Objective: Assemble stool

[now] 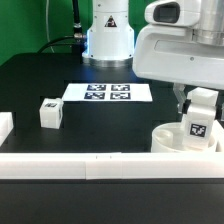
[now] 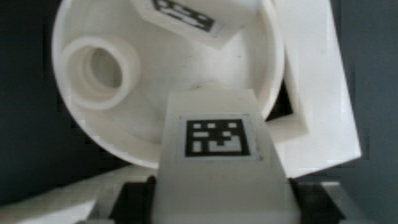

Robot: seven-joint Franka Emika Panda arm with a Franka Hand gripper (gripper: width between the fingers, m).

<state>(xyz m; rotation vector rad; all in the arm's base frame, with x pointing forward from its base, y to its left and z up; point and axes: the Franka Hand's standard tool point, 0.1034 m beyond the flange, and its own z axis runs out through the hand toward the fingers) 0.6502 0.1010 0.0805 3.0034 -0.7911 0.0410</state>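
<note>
Gripper (image 1: 197, 110) clenched on one stool leg, the held leg (image 1: 198, 128). Wrist view: dark fingers (image 2: 130, 196) press both its sides, tag face up between them.

Held leg (image 2: 217, 140) upright, hanging over the seat (image 1: 168, 140). Its lower end is over the seat's face; cannot tell whether they touch.

Seat (image 2: 107, 115) lies flat on the black table (image 1: 30, 80) by its near edge, toward the exterior view's right, close against the white border rail (image 1: 90, 163) along that edge. Round socket hole open in its face. Second tag (image 2: 187, 12) at the seat's far side; cannot tell if it sits on the seat or on another part.

Loose leg (image 1: 50, 112) stands toward the exterior view's left, well apart from the seat, between the marker board (image 1: 107, 92) and the near rail.

Marker board mid-table, flat, touching nothing
</note>
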